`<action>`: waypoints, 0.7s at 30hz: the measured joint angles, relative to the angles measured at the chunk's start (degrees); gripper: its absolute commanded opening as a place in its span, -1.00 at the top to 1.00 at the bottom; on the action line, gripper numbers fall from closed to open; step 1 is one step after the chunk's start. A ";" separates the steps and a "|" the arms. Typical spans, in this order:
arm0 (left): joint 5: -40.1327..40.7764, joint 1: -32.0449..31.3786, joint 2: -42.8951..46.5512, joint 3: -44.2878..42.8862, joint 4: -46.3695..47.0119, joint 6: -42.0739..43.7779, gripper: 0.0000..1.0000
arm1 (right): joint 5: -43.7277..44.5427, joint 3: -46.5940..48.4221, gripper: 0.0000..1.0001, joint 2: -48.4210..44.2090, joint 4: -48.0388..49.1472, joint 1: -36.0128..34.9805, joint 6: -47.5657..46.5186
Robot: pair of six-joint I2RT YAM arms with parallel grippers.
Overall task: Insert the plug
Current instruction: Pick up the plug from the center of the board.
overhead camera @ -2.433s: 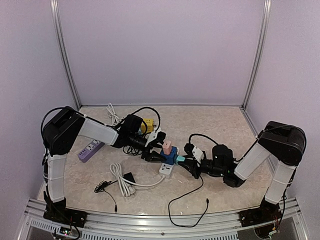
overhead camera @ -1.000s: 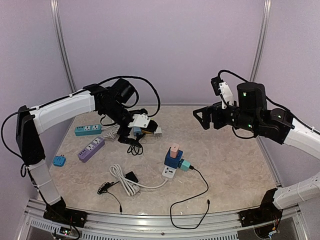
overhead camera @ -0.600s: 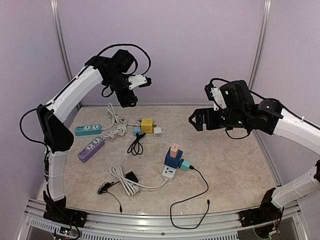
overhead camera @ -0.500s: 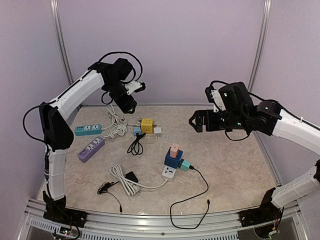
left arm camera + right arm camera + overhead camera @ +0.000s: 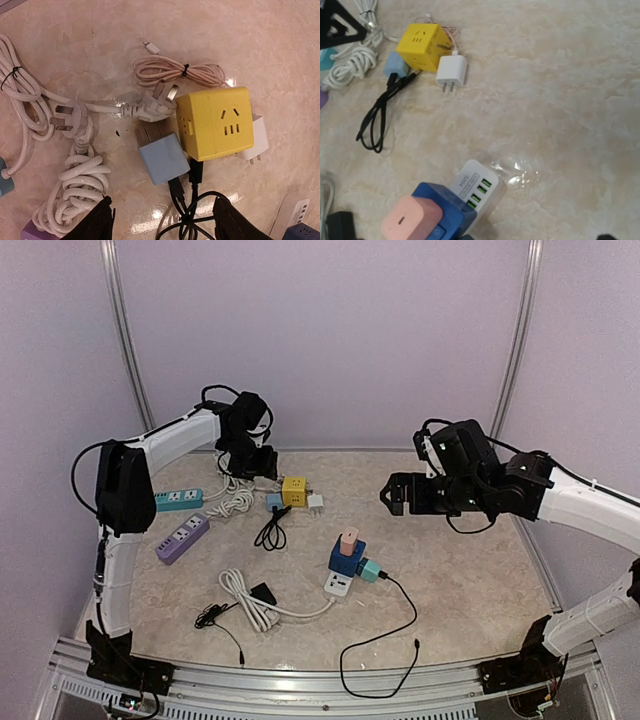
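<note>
We see left tool spread wide, empty, above light-blue plug, which lies on counter touching yellow cube socket. On cube's other side: white charger. Mid-counter, pink plug sits atop blue cube. We see wide gap of right tool, hanging mid-air.

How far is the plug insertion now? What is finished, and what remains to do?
Looks done: the teal adapter with a black cable sits in the side of the blue cube socket, with the pink adapter on top. In hand: nothing. The left claw hangs open over the light blue adapter, and the right claw is empty. Left, probably: the light blue adapter and the white charger, their prongs bare.
</note>
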State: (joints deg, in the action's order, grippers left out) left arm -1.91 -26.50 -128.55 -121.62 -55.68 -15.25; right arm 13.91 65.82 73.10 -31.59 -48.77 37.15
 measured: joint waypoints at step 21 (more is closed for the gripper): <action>3.63 -1.14 -10.86 3.85 9.38 -8.98 -0.17 | -0.17 -1.73 -0.99 0.94 2.19 -0.09 -1.88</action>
State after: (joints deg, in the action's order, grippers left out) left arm 1.72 -27.64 -139.41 -117.78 -46.30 -24.23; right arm 13.74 64.10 74.04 -29.41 -48.86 35.27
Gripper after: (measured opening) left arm 0.633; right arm 0.996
